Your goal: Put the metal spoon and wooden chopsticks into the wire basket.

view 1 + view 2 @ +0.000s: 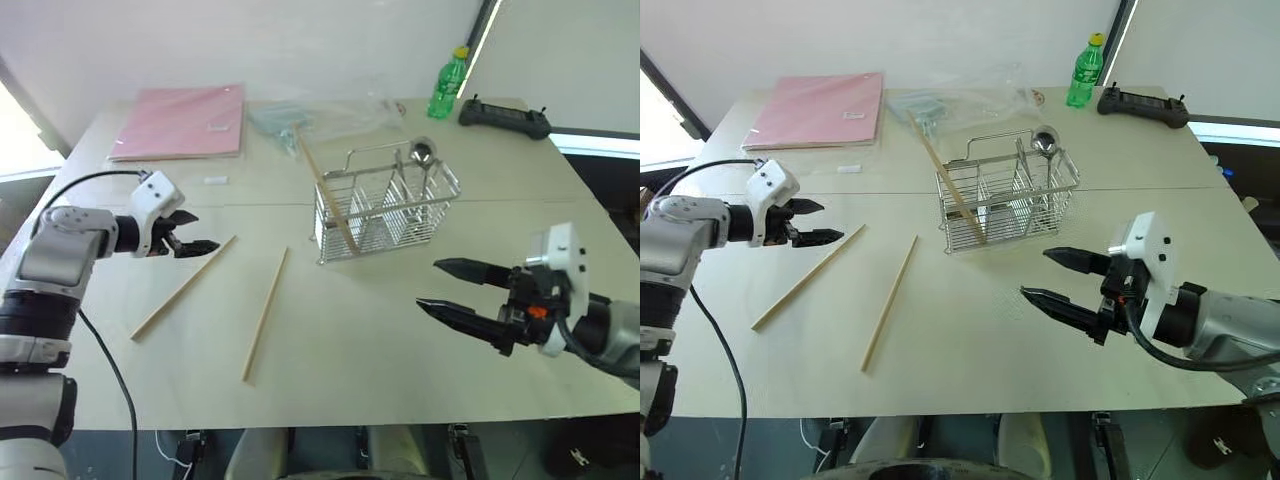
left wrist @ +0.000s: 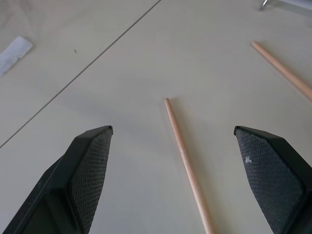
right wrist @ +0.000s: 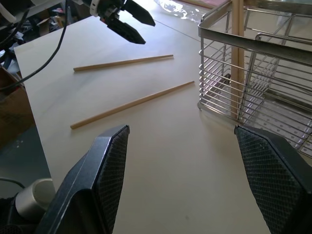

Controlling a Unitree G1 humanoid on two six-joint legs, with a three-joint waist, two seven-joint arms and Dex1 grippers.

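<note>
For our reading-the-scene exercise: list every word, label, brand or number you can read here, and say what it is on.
Nothing here can be read.
Green bottle: label too small.
Pink folder: small white sticker, too blurred.
White tag on the table: no legible text.

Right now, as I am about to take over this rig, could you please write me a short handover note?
Left gripper: open, holding nothing, just above the table at the far end of one loose chopstick.
Right gripper: open, holding nothing, in front of the basket.
Done: the spoon stands in the basket, and one chopstick leans in it.
Left: two chopsticks lie flat on the table, left of the basket, the one by the left gripper and a second beside it. Both must go into the basket.
</note>
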